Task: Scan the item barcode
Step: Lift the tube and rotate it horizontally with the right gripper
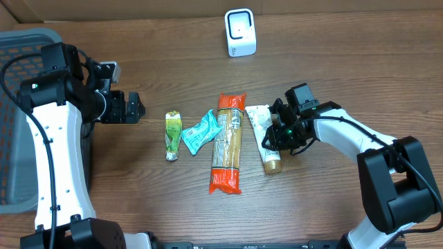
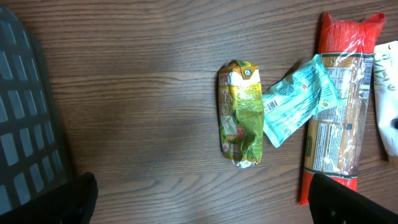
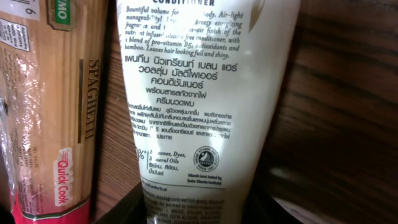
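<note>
Wood table (image 1: 346,55), R claw (image 1: 277,137) astride conditioner tube (image 1: 259,121), L claw (image 1: 137,107) wide

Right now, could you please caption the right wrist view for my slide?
Right hand straddling a white conditioner tube lying beside a spaghetti pack on wooden table.

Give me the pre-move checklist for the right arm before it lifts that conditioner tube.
1. Right tool lined up on conditioner tube: ok, tube sits centred in the wrist view.
2. Grip closed firmly: cannot tell, contact not visible.
3. Spaghetti pack clear of tube: ok, a narrow gap shows between them.
4. Barcode found: not ok, only printed text shows on the upward face.
5. Way to white scanner clear: ok, bare table between.
6. Left tool out of the way: ok, open, beyond the green packet.
</note>
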Tool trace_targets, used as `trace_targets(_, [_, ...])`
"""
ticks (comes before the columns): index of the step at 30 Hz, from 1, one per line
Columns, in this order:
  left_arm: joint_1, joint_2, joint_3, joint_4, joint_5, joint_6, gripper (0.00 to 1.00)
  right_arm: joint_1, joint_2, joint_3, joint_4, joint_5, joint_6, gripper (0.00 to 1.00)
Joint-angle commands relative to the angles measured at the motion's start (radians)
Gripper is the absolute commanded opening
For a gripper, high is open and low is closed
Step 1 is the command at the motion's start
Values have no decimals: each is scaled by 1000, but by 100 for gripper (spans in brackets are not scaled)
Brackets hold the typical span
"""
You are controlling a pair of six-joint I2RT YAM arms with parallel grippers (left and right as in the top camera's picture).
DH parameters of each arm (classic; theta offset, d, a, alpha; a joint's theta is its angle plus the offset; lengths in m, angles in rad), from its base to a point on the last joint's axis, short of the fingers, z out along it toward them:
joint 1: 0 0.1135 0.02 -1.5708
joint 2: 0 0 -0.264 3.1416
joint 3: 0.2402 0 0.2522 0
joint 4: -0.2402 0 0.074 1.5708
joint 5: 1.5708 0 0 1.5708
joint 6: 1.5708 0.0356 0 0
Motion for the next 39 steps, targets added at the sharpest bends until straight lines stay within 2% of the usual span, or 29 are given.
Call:
trace_targets(1, [-2,-7,3,2,15,22,100,-3,24,15,-19,161,-1,40])
trace_targets(2, [-2,-7,3,2,15,22,99,-3,24,28,-34,200,-1,43])
trace_targets(3, [-2,-7,3,2,15,22,100,-3,24,64,-72,277,-1,54])
trace_targets(7, [-2,-7,3,2,15,22,100,-3,24,157,-137,371,-2,71])
trace_targets(8, [-2,-7,3,2,15,22,99,-3,24,190,-157,376,-2,72])
trace_targets(13, [-2,-7,3,2,15,22,100,0,24,335,-274,342,-2,73])
trace_targets(17, [-2,-7,3,2,15,22,100,7,24,402,-373,186,-5,72])
trace_targets(22, [-2,-7,3,2,15,22,100,42,24,383,-432,-14,-15,70])
trace_targets(30, [-2,-7,3,2,15,22,99,119,24,298,-446,-8,-35,70])
trace_targets(39, [-2,-7,3,2,15,22,100,104,24,163,-455,89,-22,71])
